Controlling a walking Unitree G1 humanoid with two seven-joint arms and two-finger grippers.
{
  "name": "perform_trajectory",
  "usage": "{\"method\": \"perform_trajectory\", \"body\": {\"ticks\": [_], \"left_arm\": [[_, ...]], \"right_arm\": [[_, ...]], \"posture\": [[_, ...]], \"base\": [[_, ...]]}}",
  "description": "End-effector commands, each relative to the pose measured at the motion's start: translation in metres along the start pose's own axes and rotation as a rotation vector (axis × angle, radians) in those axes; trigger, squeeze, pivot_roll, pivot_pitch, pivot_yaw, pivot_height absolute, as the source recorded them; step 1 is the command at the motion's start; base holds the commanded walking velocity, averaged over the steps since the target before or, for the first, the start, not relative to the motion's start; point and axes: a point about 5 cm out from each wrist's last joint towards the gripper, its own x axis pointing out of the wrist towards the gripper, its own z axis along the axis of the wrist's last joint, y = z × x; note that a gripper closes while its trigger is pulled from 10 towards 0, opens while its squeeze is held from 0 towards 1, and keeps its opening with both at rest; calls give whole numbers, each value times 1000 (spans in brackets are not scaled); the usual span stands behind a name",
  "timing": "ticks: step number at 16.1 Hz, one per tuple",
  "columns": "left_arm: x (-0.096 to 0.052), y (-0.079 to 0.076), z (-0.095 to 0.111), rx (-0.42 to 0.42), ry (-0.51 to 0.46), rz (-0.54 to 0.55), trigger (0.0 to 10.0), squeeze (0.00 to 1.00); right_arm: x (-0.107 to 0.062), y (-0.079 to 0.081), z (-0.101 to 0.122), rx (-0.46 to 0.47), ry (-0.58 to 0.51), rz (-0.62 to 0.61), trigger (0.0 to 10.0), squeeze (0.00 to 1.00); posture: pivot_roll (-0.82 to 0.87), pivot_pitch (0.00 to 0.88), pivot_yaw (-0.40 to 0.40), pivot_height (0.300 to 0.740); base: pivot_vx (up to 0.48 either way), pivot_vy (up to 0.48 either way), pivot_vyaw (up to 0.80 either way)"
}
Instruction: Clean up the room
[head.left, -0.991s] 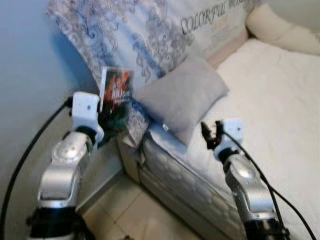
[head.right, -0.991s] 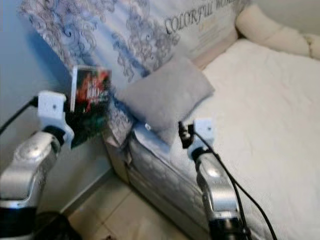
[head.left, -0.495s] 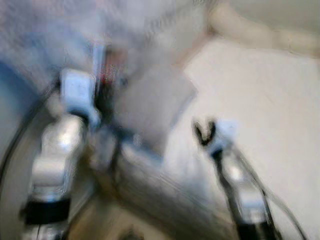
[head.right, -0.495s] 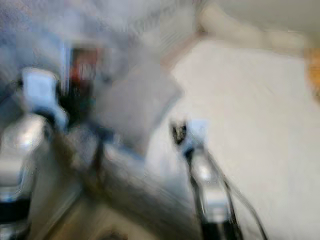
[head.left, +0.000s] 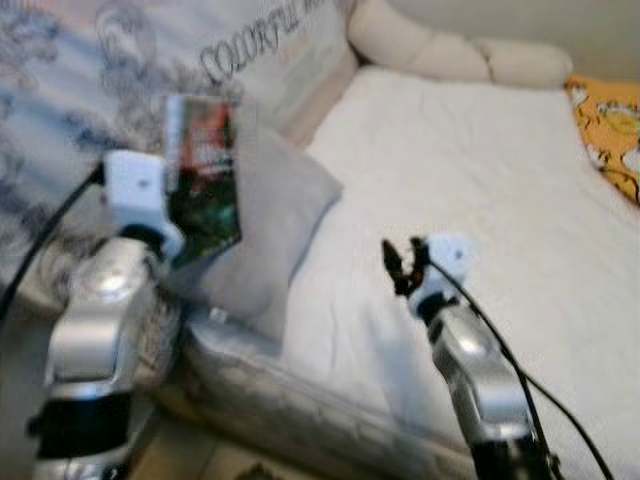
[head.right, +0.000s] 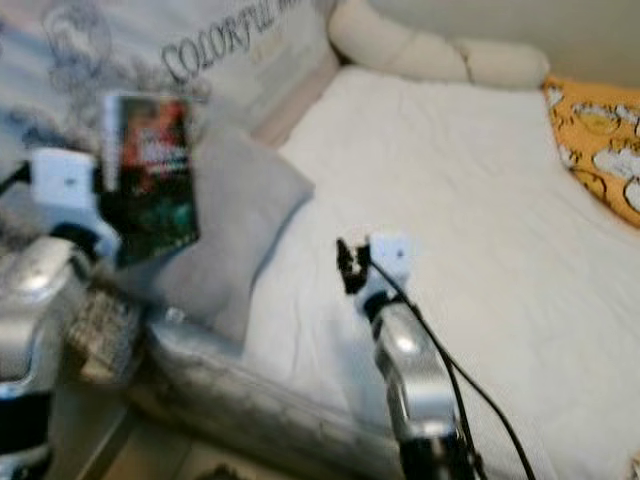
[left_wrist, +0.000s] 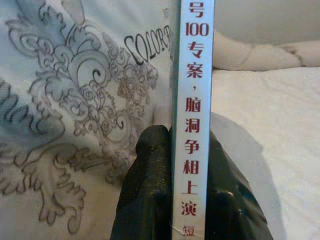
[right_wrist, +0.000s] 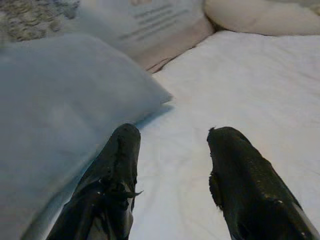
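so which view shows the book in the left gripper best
The left wrist view: the book stands sharp, spine on, red characters readable, between the left gripper fingers. Both eye views show its dark cover, blurred, before the grey pillow.

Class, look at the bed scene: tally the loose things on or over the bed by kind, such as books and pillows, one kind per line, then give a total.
Books: 1, the book shut in the left gripper
Grey pillows: 1, the grey pillow
Long cream bolsters: 1, the cream bolster
Orange patterned cushions: 1, the orange cushion
Total: 4
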Motion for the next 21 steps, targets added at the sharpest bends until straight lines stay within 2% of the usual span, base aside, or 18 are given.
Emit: {"method": "perform_trajectory", "body": {"ticks": [1, 2, 9, 11, 13, 14, 15, 16, 17, 18, 19, 21], "left_arm": [[2, -14, 5, 2, -31, -63, 10000, 0], [2, -14, 4, 3, -27, -69, 10000, 0], [-3, -20, -20, -13, 76, -124, 10000, 0], [-4, -22, -23, -40, 95, -147, 10000, 0], [-3, -25, -27, -101, 120, -156, 10000, 0], [0, -29, -29, -128, 133, -192, 10000, 0], [4, -35, -28, -114, 131, -236, 10000, 0], [14, -47, -26, -144, 142, -312, 10000, 0], [17, -50, -25, -156, 142, -332, 10000, 0], [27, -59, -23, -220, 147, -379, 10000, 0], [43, -73, -22, -356, 172, -453, 10000, 0], [56, -85, -24, -501, 209, -526, 10000, 0]], "right_arm": [[-3, -12, -1, 0, 6, -39, 10000, 0], [-3, -12, -1, -1, 4, -38, 10000, 0], [-4, -10, 0, -1, -1, -29, 10000, 0], [-3, -11, 0, 2, -1, -33, 10000, 0], [-3, -11, 1, 2, -1, -34, 10000, 0], [-2, -12, 2, 0, -3, -34, 10000, 0], [-2, -13, 2, -4, 0, -31, 10000, 0], [0, -20, 7, -24, -9, -16, 10000, 0], [0, -23, 9, -18, -9, -9, 10000, 0], [-2, -28, 15, -25, -15, 49, 10000, 0], [-8, -37, 21, -59, 10, 160, 10000, 0], [-18, -48, 29, -111, 19, 274, 10000, 0]], "posture": [[40, 0, 23, 740], [40, 0, 23, 740], [41, 0, 21, 740], [42, 0, 22, 740], [40, 0, 23, 740], [36, 0, 23, 740], [34, 0, 23, 740], [23, 0, 28, 740], [23, 0, 28, 740], [8, 0, 38, 740], [-8, 0, 45, 740], [-34, 0, 52, 740]], "base": [[296, 0, -800], [296, 0, -800], [36, 0, 0], [0, 0, 0], [0, 0, 0], [0, 0, 0], [0, 0, 0], [0, 0, 0], [0, 0, 0], [0, 0, 0], [0, 0, 0], [0, 0, 0]]}}
